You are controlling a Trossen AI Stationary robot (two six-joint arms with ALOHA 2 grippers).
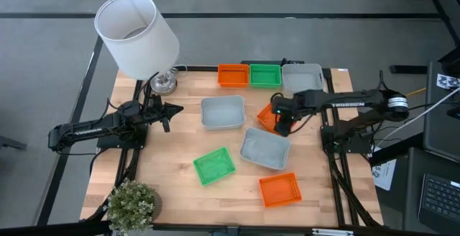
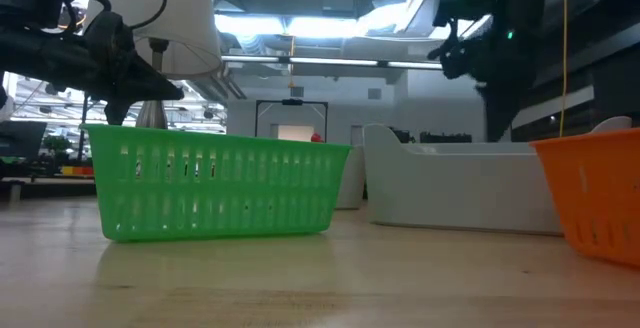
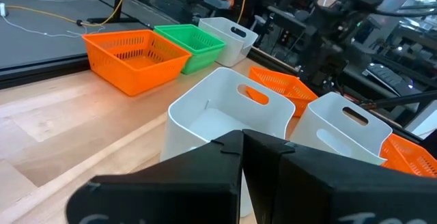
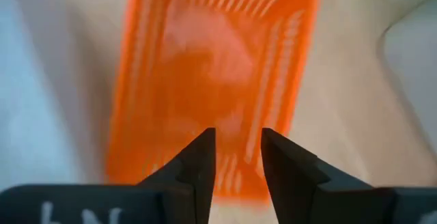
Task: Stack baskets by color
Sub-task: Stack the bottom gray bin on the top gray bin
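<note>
Right end effector (image 4: 234,157), jaws apart and empty, hangs over the orange basket (image 1: 267,117) mid-surface between two grey baskets (image 1: 264,148). Risk: descent clips a grey rim. Left end effector (image 1: 167,113) clenched, idle.

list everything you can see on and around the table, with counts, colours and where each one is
orange baskets: 3; back row, under the right gripper, front right
green baskets: 2; back row, front centre
grey-white baskets: 3; back row right end, centre, right of centre
lamp: 1, white shade, back left corner
plant: 1, green, front left corner
table: 1, light wood
left gripper: shut, at left edge, idle
right gripper: open, above the middle orange basket
</note>
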